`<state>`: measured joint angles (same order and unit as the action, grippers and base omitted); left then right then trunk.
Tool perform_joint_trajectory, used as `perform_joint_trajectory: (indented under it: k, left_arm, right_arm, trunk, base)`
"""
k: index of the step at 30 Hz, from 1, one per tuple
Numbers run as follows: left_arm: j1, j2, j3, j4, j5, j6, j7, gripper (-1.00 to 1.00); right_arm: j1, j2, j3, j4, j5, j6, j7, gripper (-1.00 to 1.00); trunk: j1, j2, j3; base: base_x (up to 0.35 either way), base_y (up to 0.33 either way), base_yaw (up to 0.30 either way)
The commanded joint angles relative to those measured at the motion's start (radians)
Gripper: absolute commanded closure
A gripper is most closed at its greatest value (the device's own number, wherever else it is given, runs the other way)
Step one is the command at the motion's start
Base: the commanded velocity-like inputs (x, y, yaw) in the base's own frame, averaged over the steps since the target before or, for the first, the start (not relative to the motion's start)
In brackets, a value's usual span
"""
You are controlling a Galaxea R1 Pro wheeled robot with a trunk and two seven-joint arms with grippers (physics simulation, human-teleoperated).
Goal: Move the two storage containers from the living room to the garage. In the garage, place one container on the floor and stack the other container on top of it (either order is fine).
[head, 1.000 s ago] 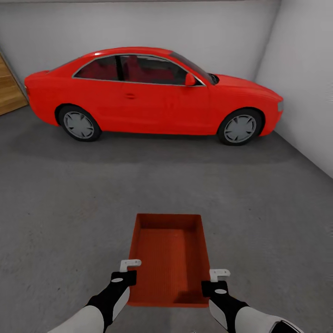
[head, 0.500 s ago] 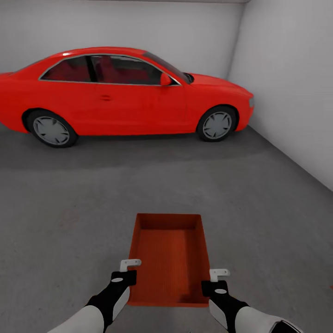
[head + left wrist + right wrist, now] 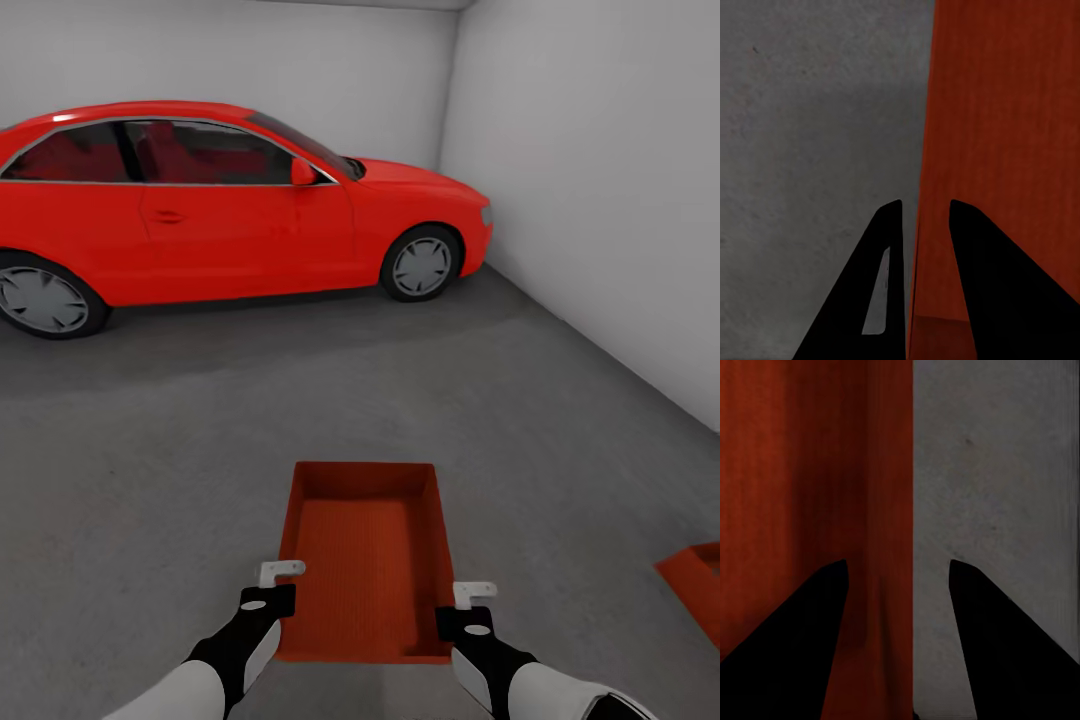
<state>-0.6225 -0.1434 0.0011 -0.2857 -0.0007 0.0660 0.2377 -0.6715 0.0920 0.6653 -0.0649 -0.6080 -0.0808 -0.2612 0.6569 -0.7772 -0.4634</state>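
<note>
Held container (image 3: 365,555) long axis points toward the car (image 3: 200,205); open floor (image 3: 200,440) ahead. Left gripper (image 3: 919,225) pinches its left wall, right gripper (image 3: 896,577) straddles its right wall, grip unclear. Second container (image 3: 700,590) at right edge.

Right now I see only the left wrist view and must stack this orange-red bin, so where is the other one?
Observer: The second orange-red open-top storage container lies on the grey concrete floor, at the head view's lower right edge, right of your carried container.
Operator: Is the right gripper on my bin?
Observer: The right gripper straddles the carried container's right wall; contact I cannot tell.
Operator: Anything ahead?
Observer: A glossy red car is parked ahead, to the left.
</note>
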Motion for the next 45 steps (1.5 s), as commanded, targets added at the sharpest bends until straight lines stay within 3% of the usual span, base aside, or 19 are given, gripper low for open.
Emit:
perform_joint_trajectory:
  k: [1,36,45]
  left_arm:
    - [0.000,0.001,0.022,-0.058,-0.016,0.008,0.006,1.00]
    - [0.000,-0.001,0.020,-0.056,-0.016,0.008,0.006,1.00]
    - [0.000,0.000,0.022,-0.056,-0.016,0.008,0.006,1.00]
  right_arm:
    - [0.000,0.000,-0.003,0.033,-0.018,-0.004,-0.001,1.00]
    - [0.000,-0.001,-0.003,0.033,-0.018,-0.004,-0.001,1.00]
    - [0.000,0.000,-0.003,0.033,-0.018,-0.004,-0.001,1.00]
  trunk:
    - [0.000,-0.001,-0.001]
    - [0.000,-0.001,-0.001]
    - [0.000,-0.001,-0.001]
  base:
    - [0.000,0.000,-0.293]
    - [0.001,0.000,-0.294]
    - [0.264,0.000,-0.293]
